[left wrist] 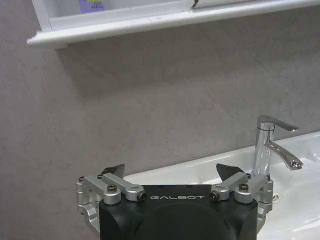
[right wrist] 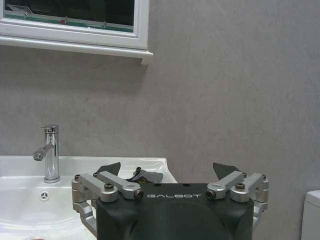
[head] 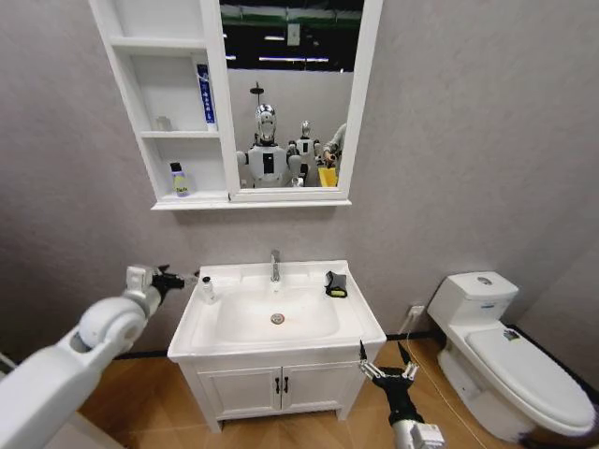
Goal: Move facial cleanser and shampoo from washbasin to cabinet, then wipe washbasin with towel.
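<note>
The white washbasin [head: 360,323] with its chrome faucet [head: 275,265] stands below the wall cabinet [head: 217,140]. A small white bottle [head: 207,288] stands on the basin's left rim. The black and yellow towel [head: 335,284] lies on the right rim. In the cabinet, a blue and white tube [head: 204,94] stands on the middle shelf and a small bottle with a purple and yellow label [head: 179,180] on the lowest shelf. My left gripper [head: 178,279] is open just left of the white bottle, apart from it. My right gripper [head: 383,355] is open and empty, low at the basin's front right corner.
A white toilet [head: 505,346] stands to the right, near my right arm. The two-door vanity [head: 281,383] sits under the basin. A grey wall [head: 449,140] runs behind everything. The mirror [head: 290,94] reflects the robot.
</note>
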Controlling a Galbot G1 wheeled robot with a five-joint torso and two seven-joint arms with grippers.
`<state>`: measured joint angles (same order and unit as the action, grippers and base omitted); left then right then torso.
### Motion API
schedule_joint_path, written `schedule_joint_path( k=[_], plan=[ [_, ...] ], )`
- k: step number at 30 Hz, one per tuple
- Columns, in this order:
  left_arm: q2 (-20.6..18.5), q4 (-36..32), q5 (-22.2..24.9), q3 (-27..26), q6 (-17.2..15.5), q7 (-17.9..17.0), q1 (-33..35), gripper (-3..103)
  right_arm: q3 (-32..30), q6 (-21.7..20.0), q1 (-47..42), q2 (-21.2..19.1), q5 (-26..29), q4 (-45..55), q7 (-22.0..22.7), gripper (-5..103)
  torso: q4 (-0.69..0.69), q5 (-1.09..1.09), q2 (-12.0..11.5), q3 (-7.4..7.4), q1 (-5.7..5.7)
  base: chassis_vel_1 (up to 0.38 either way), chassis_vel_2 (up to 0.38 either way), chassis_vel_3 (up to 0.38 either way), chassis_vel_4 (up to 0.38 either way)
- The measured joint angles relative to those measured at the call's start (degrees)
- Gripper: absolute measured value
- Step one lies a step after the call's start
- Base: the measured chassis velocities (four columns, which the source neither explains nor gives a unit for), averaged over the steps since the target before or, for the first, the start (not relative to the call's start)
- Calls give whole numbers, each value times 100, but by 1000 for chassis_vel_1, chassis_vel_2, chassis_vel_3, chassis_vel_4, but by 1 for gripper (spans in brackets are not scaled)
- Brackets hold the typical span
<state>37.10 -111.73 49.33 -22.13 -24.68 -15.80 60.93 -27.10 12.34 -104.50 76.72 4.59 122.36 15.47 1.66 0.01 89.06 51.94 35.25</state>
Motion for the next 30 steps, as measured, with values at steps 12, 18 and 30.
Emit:
schedule_joint_path(
  k=[12, 18, 30],
  plan=[
    [1534, 1655, -1206, 676, 1115, -113, -253, 100, 3, 16, 26, -108, 25, -101, -1, 100, -3, 0, -1, 1, 1, 0, 0, 0, 0],
    [1952, 2402, -1306, 938, 1175, -265, -706, 100, -26, -18, 51, -142, 84, -129, 12, 100, 0, 0, -1, 1, 2, 0, 0, 0, 0],
    [2325, 3590, -1427, 1289, 1317, -247, -1567, 100, -38, -46, 5, -122, 84, -152, 25, 100, -1, 0, -2, 1, 2, 0, 0, 0, 0]
  ],
)
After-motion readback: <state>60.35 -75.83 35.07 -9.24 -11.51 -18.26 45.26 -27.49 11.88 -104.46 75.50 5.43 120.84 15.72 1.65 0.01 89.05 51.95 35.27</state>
